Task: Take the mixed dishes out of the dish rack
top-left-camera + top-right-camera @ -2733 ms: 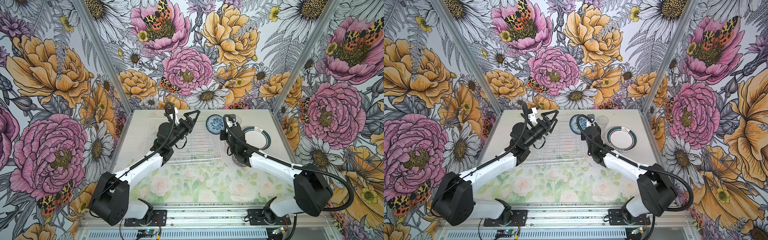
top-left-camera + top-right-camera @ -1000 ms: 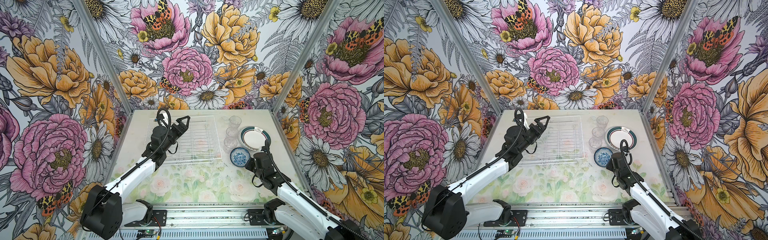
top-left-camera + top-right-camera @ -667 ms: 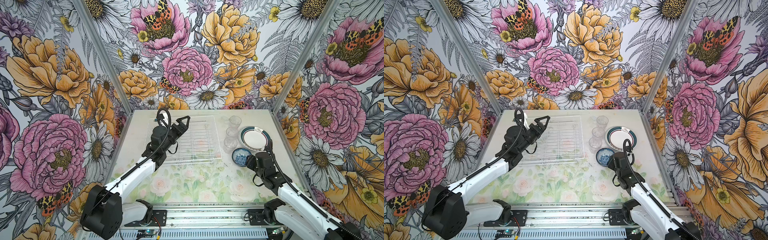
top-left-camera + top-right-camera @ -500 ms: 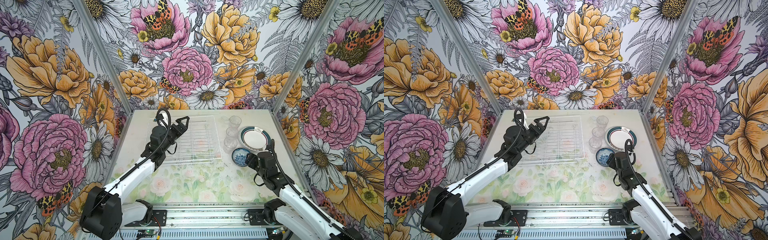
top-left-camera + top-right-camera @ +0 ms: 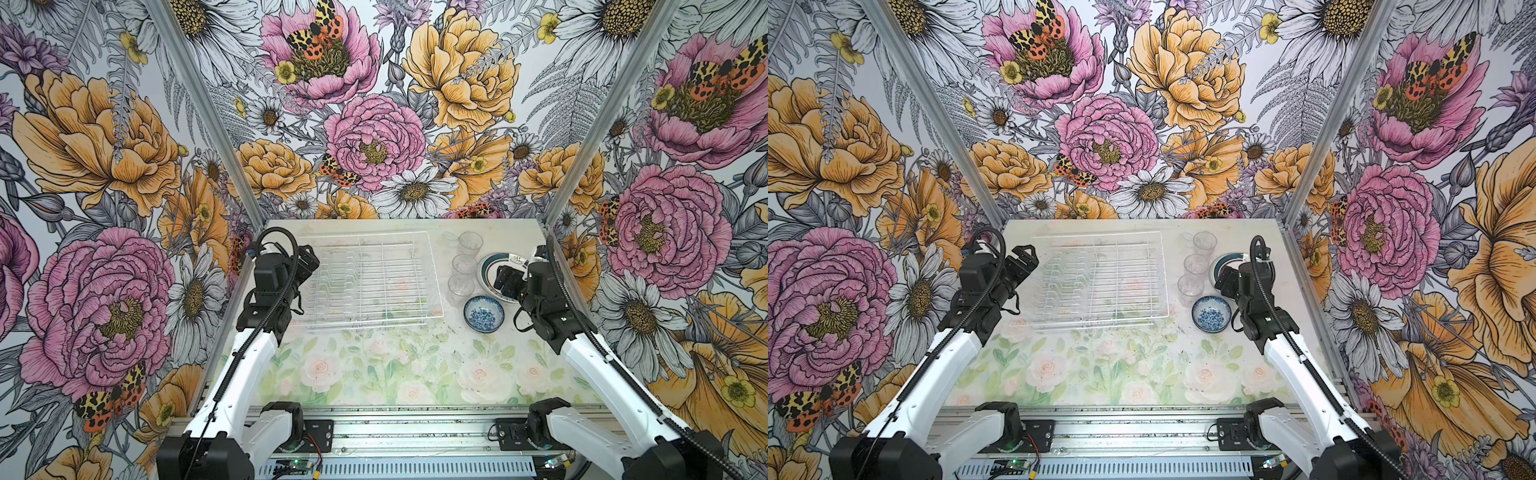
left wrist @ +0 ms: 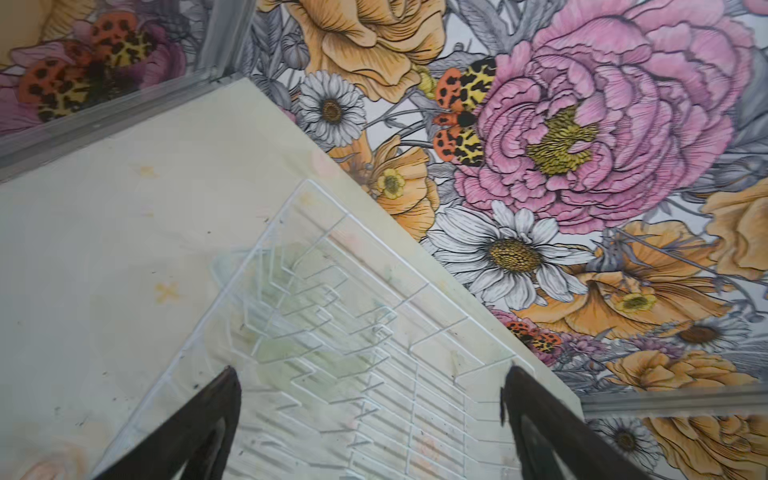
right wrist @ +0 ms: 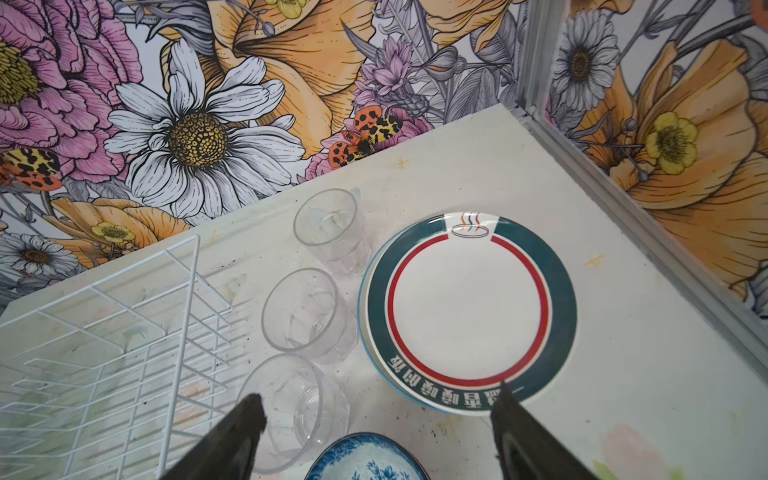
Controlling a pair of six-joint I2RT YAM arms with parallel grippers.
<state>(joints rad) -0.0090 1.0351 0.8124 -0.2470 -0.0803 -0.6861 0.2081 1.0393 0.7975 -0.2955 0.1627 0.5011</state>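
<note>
Open and holding nothing: right end effector [image 7: 377, 394] just beside the blue-and-white floral bowl [image 5: 483, 314] near the right edge of the bench [image 5: 374, 374]; left end effector [image 6: 370, 370] at the left side of the bare dish rack [image 5: 374, 286], near the left edge. Pull back slowly, lifting high. Keep off the nearest glass tumbler [image 5: 460, 286].

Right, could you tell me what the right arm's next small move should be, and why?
Probably lift the right pincer up and back, away from the dishes. It is open and holds nothing, the blue bowl sits free on the table beside the glasses, and the rack looks empty, so nothing seems left to fetch.
</note>
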